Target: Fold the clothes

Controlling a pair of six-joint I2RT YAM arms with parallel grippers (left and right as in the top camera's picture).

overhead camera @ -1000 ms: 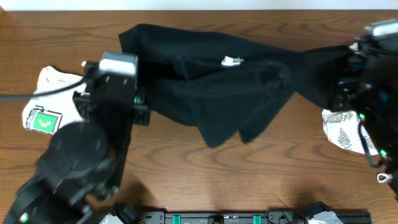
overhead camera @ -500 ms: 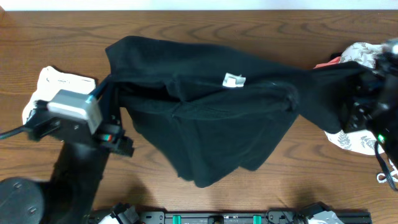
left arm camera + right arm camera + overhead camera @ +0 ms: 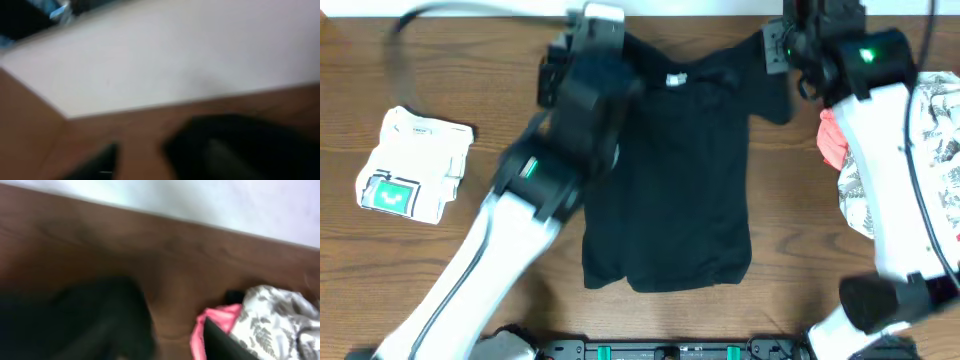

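While both arms reach toward the top of the overhead frame, the black garment [image 3: 670, 190] lies spread flat at the centre of the wooden table [image 3: 800, 220]. Its white tag [image 3: 677, 78] is near the upper edge and its hem near the bottom. The left gripper [image 3: 582, 50] sits over the garment's upper left corner and the right gripper [image 3: 790, 45] over its upper right corner. Both wrist views are badly blurred and the overhead hides the fingers, so I cannot tell how far either stands open or whether it grips fabric. A folded white cloth [image 3: 415, 165] lies at the left. At the right, a patterned cloth [image 3: 940, 130] lies with a pink piece [image 3: 830, 135].
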